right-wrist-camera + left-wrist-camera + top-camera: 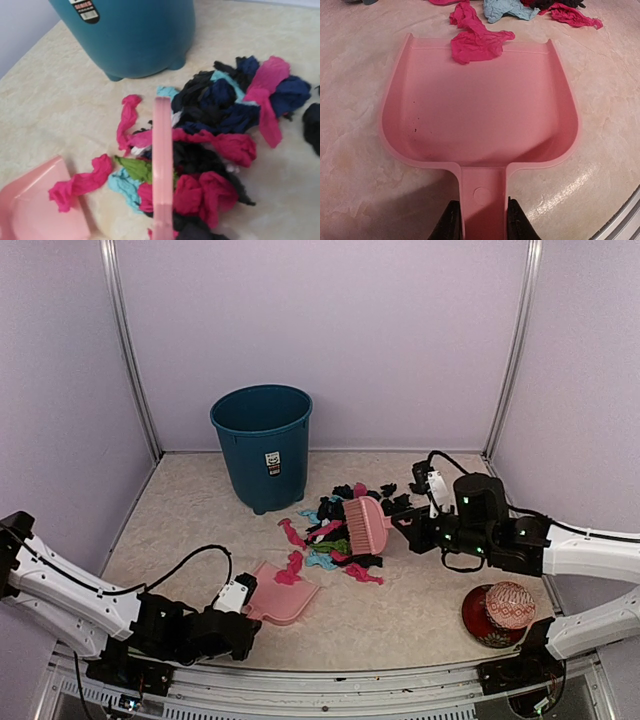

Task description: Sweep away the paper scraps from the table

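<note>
The paper scraps (340, 530) lie heaped mid-table in magenta, black, navy, green and light blue (215, 150). A pale pink brush (365, 525) is held above the heap, seen edge-on in the right wrist view (162, 165). My right gripper (405, 525) is shut on its handle; its fingers are out of the wrist view. A pink dustpan (480, 110) lies flat on the table (190, 530), mouth toward the heap. My left gripper (484, 222) is shut on the dustpan's handle. One magenta scrap (475, 42) drapes over the pan's front lip.
A teal bin (262, 445) stands upright behind and left of the heap. A red patterned ball (510, 605) rests on a dark red dish (480, 625) at the front right. Walls close the back and sides.
</note>
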You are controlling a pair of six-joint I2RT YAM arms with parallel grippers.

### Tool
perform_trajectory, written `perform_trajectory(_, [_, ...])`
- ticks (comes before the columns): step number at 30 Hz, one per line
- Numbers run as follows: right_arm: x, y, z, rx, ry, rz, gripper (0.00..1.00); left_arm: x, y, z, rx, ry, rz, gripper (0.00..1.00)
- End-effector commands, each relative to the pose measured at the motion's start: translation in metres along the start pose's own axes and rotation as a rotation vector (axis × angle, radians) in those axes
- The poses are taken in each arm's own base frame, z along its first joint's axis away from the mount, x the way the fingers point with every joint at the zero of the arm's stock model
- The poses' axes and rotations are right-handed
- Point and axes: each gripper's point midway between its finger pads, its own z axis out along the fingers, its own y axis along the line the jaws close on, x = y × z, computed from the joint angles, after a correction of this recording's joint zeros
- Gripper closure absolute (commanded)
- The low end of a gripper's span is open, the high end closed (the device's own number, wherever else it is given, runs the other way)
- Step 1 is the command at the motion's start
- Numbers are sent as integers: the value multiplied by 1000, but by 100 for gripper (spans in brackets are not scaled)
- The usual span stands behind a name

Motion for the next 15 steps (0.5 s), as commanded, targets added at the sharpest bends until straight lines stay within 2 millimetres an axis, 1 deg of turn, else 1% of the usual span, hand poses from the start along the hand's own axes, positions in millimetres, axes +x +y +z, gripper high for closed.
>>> perform_trajectory(1, [-35, -3, -12, 29, -74, -48, 100, -17, -7, -12, 9, -19, 18, 100])
perform_trajectory(5, [-55, 7, -11, -8, -98, -65, 100, -26, -11, -17, 7, -11, 43, 100])
perform_trajectory(8, [-68, 17, -7, -45, -124, -67, 100, -28, -11, -20, -2, 5, 59, 100])
perform_trajectory(12, [-76, 42, 10, -163, -115, -49, 100, -31, -12, -23, -2, 5, 68, 100])
perform_trajectory(15, [-70, 59, 28, -258, -86, -24, 100, -32, -12, -24, -2, 9, 71, 100])
